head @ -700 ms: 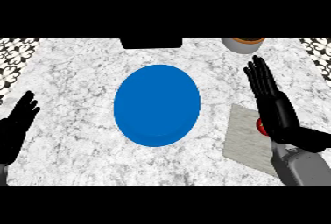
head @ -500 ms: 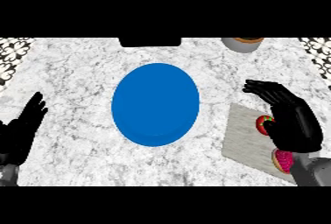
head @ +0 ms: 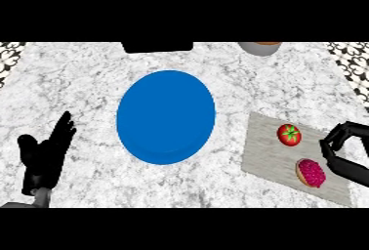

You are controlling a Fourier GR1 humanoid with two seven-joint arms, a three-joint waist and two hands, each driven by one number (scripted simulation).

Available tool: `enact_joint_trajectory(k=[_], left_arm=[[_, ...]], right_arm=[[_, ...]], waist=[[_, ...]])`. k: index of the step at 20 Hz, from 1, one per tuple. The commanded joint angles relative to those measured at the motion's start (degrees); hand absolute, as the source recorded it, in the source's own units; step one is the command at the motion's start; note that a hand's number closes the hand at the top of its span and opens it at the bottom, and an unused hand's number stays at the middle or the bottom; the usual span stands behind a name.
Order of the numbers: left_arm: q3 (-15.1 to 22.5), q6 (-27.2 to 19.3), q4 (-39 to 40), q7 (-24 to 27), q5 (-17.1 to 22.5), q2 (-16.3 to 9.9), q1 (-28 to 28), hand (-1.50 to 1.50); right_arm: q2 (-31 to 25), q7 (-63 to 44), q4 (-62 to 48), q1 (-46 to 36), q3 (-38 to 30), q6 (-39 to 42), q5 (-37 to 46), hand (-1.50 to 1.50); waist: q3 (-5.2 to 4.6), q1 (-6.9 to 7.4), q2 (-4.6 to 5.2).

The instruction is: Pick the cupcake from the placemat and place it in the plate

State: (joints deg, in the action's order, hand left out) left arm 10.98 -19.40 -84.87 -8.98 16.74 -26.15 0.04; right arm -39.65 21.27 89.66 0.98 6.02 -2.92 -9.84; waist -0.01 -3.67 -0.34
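A cupcake (head: 311, 172) with pink topping lies on the grey placemat (head: 268, 149) at the right, beside a red tomato (head: 289, 134). The blue plate (head: 166, 116) sits in the middle of the counter with nothing on it. My right hand (head: 344, 154) is at the right edge, just right of the cupcake, its fingers curled and holding nothing. My left hand (head: 45, 156) rests open at the lower left, fingers pointing up, far from the plate.
A dark object (head: 157, 46) sits at the counter's back edge above the plate. A grey bowl-like container (head: 258, 48) stands at the back right. Patterned tiles show at both upper corners.
My right hand has moved right and down to the placemat's right edge, uncovering the tomato and the cupcake, and its fingers have curled. The left hand has shifted slightly inward.
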Motion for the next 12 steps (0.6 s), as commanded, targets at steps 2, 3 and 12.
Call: enact_joint_trajectory(k=[2, 3, 12], left_arm=[[1.74, -1.43, 0.79, 0.56, -1.55, 2.36, -0.66, 0.0], [2.88, -2.31, 0.21, 0.4, -2.11, 3.7, -0.03, 0.0], [3.41, -1.33, 0.92, -1.18, -3.28, 4.55, -2.51, 0.0]], right_arm=[[11.08, 10.84, -4.62, 6.58, -2.26, 7.29, -15.22, -1.5], [8.64, 16.35, -6.47, 7.85, -3.33, 12.63, -15.58, -1.5], [-7.16, 27.08, -14.18, 9.84, -2.88, 9.47, 10.5, -1.5]], waist=[[0.53, 0.58, 0.52], [0.43, 1.47, 0.41], [0.0, 3.22, 0.2]])
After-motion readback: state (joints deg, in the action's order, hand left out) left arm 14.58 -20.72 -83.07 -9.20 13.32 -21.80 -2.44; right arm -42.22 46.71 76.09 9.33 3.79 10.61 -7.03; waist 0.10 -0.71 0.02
